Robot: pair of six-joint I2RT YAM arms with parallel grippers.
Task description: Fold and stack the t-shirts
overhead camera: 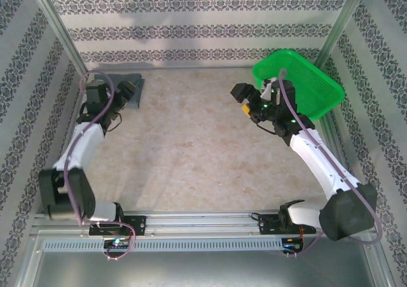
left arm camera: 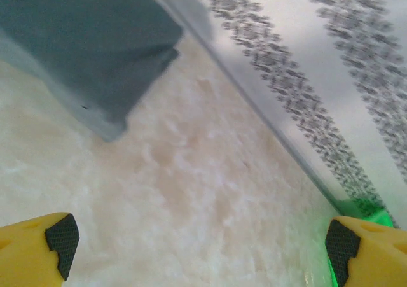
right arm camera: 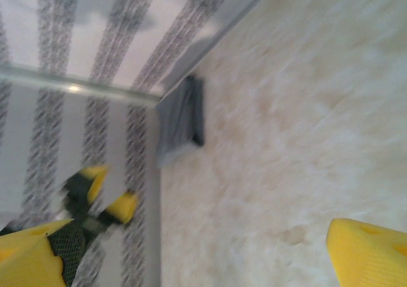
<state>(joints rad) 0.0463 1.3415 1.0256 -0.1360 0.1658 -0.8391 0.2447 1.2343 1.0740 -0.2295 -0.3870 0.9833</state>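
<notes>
One plain slate-grey t-shirt (overhead camera: 130,86), folded, on the counter (overhead camera: 191,153) in the far-left corner; one green basket (overhead camera: 305,77) far right; left gripper (left arm camera: 197,242) and right gripper (right arm camera: 197,249) both spread wide, empty

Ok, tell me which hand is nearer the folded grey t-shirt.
Left. The left hand hangs open just beside the t-shirt in the far left corner; the right hand is across the table, open, next to the green basket.
</notes>
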